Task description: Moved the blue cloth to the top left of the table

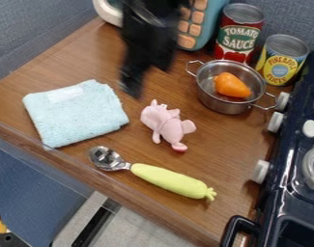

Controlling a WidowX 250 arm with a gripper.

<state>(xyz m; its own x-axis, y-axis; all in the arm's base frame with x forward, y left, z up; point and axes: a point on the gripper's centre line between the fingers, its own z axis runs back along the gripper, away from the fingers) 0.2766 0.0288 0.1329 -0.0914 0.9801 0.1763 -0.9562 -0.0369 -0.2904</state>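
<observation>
Desk [236,144], brown. Stove [288,193], dark blue, along the right. Gripper [138,72], black, blurred, above the desk; spread or closed, I cannot tell. Cloth [78,116], pale blue, folded, lying at left. Pink toy [167,123], right of the cloth.

Blue-grey walls [31,34], brown wood-grained table [233,140], dark toy stove [287,193] at right

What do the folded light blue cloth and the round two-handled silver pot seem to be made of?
The folded light blue cloth looks like soft terry or microfibre fabric, matte, judging by its fuzzy, nubby surface. The round two-handled silver pot appears to be metal, probably stainless steel, given its grey, shiny wall with bright reflections.
</observation>
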